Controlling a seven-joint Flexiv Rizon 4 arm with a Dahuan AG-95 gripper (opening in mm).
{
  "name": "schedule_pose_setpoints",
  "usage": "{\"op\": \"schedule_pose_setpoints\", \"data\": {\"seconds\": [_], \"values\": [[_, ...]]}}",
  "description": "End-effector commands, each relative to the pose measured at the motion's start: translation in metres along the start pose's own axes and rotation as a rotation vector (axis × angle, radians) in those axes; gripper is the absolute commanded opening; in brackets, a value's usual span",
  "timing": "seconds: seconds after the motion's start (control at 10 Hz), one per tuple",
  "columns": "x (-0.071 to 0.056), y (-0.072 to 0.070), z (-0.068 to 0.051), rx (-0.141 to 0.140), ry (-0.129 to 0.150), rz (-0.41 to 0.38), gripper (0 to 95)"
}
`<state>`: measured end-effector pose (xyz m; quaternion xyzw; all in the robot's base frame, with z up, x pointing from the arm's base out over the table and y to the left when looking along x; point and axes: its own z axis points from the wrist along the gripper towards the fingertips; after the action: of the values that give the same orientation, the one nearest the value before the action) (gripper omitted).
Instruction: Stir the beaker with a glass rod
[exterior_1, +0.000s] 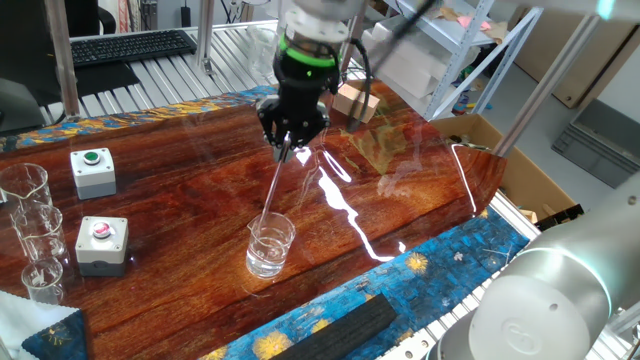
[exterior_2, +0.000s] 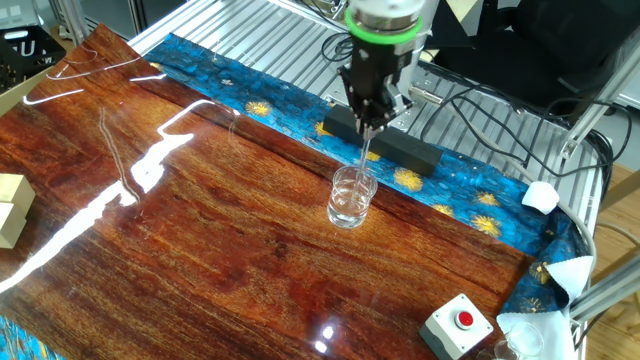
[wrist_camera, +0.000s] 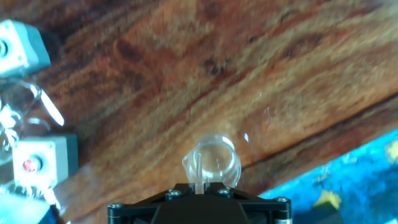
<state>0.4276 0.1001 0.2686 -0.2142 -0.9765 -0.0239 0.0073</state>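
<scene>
The beaker (exterior_1: 270, 245) (exterior_2: 351, 196) (wrist_camera: 211, 161) is short, clear glass and stands on the wooden table near its blue-patterned edge. My gripper (exterior_1: 286, 148) (exterior_2: 367, 125) (wrist_camera: 198, 185) hangs above it, shut on the upper end of the glass rod (exterior_1: 274, 188) (exterior_2: 362, 160) (wrist_camera: 198, 172). The thin transparent rod slants down from the fingers and its lower end sits inside the beaker. In the hand view the rod shows as a pale strip between the black jaws, right over the beaker's mouth.
Two grey button boxes, one green-topped (exterior_1: 93, 170) and one red-topped (exterior_1: 102, 243) (exterior_2: 459, 325) (wrist_camera: 37, 162), stand at the table's side beside three grouped clear beakers (exterior_1: 35, 235). A black bar (exterior_2: 385, 143) (exterior_1: 340, 327) lies on the blue cloth. A wooden block (exterior_1: 355, 100) sits behind.
</scene>
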Motion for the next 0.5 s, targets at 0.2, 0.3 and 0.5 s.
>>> {"op": "schedule_pose_setpoints", "data": {"seconds": [0.2, 0.3, 0.5], "values": [[-0.0002, 0.0006, 0.0006, 0.263, -0.045, -0.204, 0.0], [0.0006, 0.0007, 0.0012, 0.209, 0.011, -0.178, 0.0], [0.0009, 0.0008, 0.0014, 0.171, 0.079, -0.156, 0.0]]}}
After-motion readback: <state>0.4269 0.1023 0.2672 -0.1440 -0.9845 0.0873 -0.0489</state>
